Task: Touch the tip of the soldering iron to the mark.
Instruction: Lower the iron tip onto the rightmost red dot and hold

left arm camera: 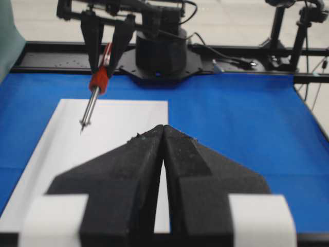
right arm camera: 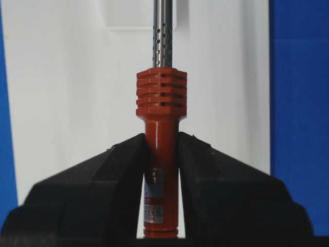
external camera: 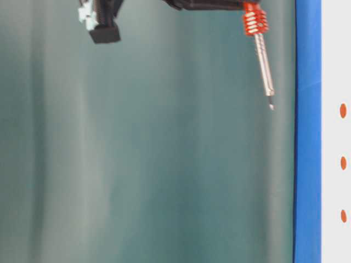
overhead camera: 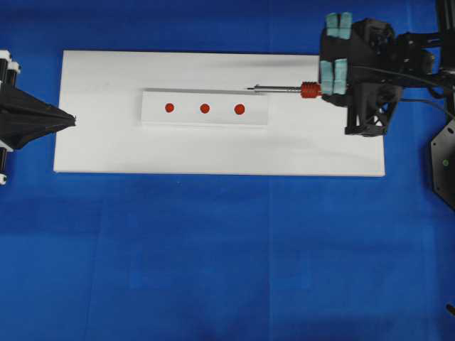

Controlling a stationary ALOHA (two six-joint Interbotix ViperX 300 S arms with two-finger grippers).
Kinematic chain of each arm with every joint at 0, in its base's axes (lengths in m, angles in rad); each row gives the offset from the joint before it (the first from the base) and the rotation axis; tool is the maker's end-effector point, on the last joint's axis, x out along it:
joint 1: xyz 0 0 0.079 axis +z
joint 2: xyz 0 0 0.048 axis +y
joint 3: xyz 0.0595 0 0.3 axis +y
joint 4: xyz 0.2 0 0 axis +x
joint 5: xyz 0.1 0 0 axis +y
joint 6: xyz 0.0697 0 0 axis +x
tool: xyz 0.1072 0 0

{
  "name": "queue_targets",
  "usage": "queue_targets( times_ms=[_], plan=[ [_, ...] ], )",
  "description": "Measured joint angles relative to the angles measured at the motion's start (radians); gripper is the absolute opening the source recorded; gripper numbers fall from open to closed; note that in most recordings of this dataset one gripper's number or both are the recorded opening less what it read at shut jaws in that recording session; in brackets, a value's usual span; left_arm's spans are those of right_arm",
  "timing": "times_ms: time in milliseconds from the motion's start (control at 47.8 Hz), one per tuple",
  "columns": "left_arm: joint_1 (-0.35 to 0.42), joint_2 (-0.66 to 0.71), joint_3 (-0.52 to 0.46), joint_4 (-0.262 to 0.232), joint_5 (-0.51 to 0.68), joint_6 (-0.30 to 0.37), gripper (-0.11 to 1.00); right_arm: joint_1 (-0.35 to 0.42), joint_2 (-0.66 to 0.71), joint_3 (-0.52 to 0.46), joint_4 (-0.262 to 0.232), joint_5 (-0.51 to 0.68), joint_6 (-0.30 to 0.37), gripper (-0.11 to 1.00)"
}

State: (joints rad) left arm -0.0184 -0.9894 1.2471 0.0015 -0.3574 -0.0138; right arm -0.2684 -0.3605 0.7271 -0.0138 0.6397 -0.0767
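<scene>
My right gripper is shut on the red-orange handle of the soldering iron. The silver shaft points left, and its tip hangs in the air above the back edge of the white strip. The mark is the rightmost red dot on that strip, to the left of the tip and nearer the front. From table level the soldering iron is clearly apart from the board. My left gripper is shut and empty at the board's left edge. From there the iron shows tilted downwards.
The strip lies on a white board on a blue cloth. Two other red dots lie to the left of the mark. The right arm's black cables trail off right. The right arm's base stands beyond the board.
</scene>
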Motion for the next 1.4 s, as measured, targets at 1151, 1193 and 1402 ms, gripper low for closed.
queue_targets(
  times_ms=[1151,1193,1402],
  plan=[
    [0.002,0.002,-0.002,0.0,0.0,0.003,0.0,0.015,0.183,0.034,0.006,-0.107,-0.002,0.06],
    [0.0,0.002,0.0,0.0,0.0,0.003,0.0,0.015,0.183,0.034,0.005,-0.107,-0.002,0.06],
    [0.002,0.002,0.0,0.0,0.0,0.003,0.0,0.015,0.184,0.034,0.005,-0.107,0.0,0.06]
  ],
)
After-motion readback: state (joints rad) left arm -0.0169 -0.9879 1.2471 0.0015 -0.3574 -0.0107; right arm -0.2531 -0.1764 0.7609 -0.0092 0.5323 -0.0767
